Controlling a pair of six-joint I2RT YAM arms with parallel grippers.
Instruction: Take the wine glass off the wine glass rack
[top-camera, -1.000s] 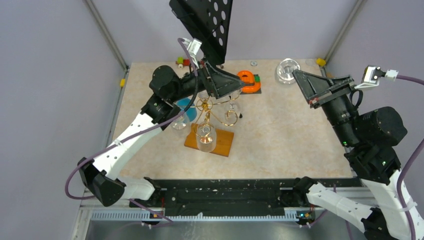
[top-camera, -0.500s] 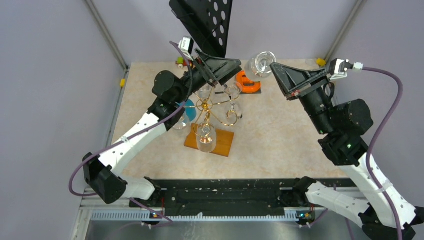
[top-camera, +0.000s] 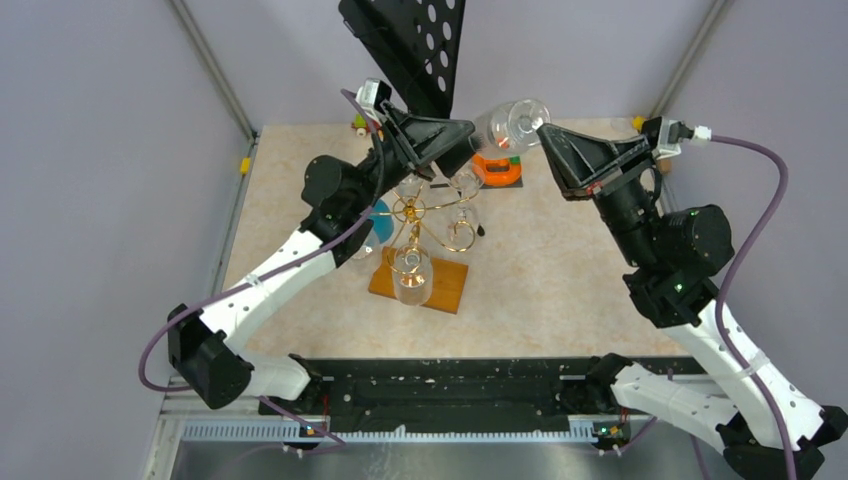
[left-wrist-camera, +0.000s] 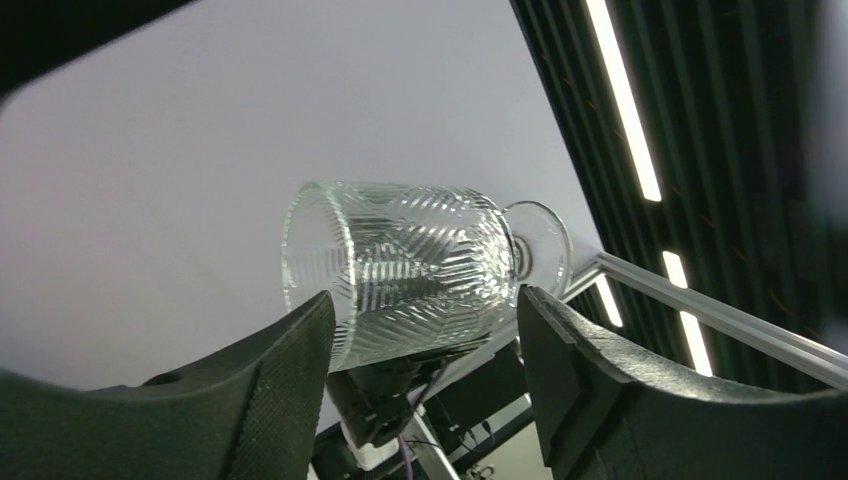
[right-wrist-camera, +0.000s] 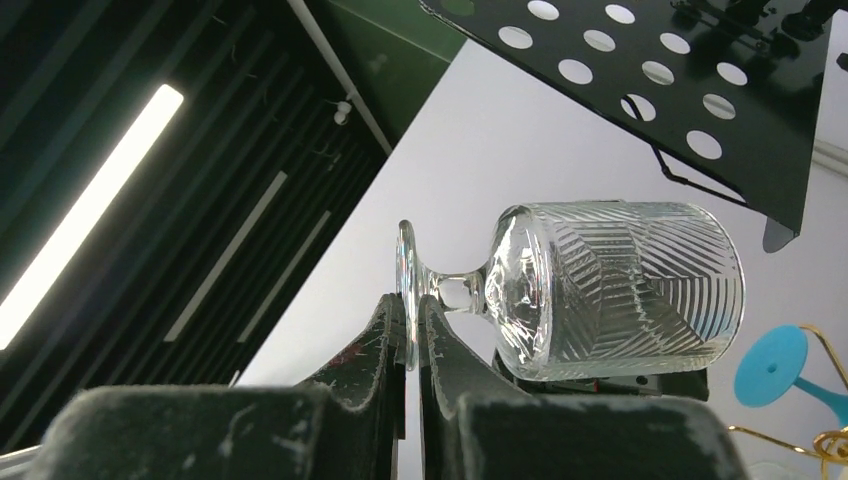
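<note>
The wine glass (top-camera: 512, 124), clear with cut ribs, lies on its side in the air above the table's back edge. My right gripper (top-camera: 545, 135) is shut on its flat foot; in the right wrist view (right-wrist-camera: 412, 310) the foot disc is pinched between the fingers and the bowl (right-wrist-camera: 620, 290) sticks out to the right. My left gripper (top-camera: 468, 137) is open, its jaws either side of the bowl's lower part (left-wrist-camera: 400, 270) without touching. The gold wire rack (top-camera: 420, 213) stands on its wooden base (top-camera: 448, 288) below, with other glasses (top-camera: 412, 272) hanging on it.
A black perforated music stand (top-camera: 410, 50) hangs over the back edge just behind my left gripper, and shows in the right wrist view (right-wrist-camera: 700, 90). An orange object (top-camera: 497, 165) lies under the held glass. A blue piece (top-camera: 372, 215) sits left of the rack. Small toys (top-camera: 360, 124) lie at the back.
My right arm carried the glass left and up from the back right corner to the left gripper. My left gripper rose from the rack and turned toward the glass.
</note>
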